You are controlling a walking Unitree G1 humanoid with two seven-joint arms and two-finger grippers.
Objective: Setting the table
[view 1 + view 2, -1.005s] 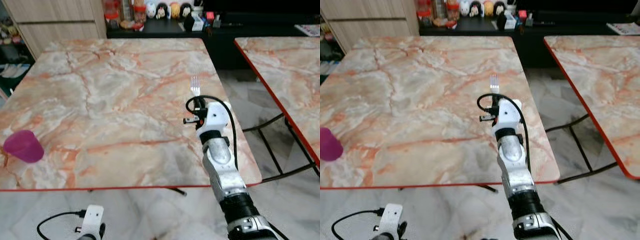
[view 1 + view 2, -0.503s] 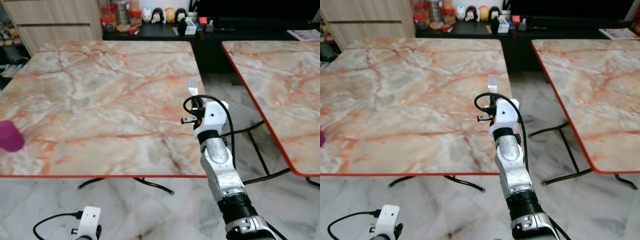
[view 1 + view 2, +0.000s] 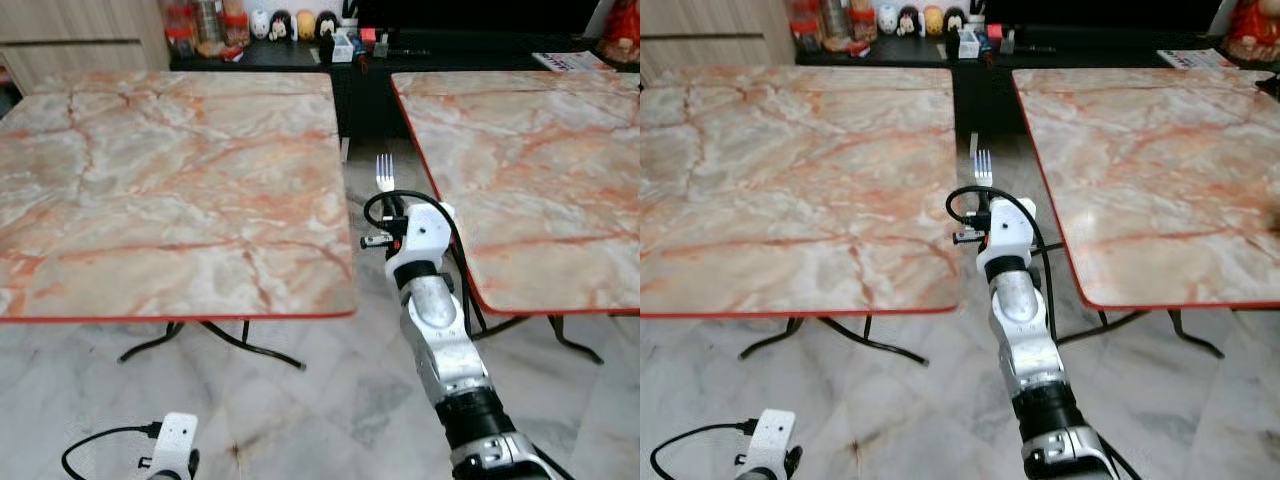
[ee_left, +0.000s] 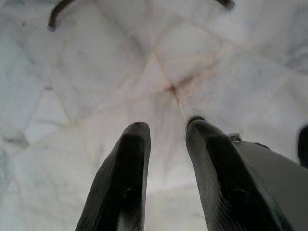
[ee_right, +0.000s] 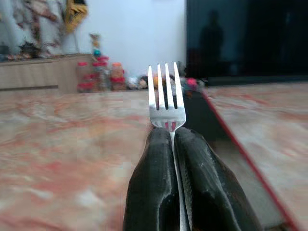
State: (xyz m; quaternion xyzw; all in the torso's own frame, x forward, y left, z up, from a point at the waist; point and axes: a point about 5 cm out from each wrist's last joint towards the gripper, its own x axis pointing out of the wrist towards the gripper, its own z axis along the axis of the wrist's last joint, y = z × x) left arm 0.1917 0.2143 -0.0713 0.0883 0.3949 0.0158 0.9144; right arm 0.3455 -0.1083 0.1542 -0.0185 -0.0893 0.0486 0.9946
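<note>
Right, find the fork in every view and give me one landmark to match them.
Left eye view: fork above the right gripper, over the gap between the tables.
Right eye view: fork at centre, same gap.
Right wrist view: fork pinched between the fingers.
Left wrist view: no fork; floor.
Landmark: right table's red edge.

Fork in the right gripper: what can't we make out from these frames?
- Fork handle: hidden between the right gripper fingers in the right wrist view; hidden behind the wrist in the eye views.
- Shelf items behind the tables: too small in the eye views, blurred in the right wrist view.
- Right table: cut off by the frame edge.
</note>
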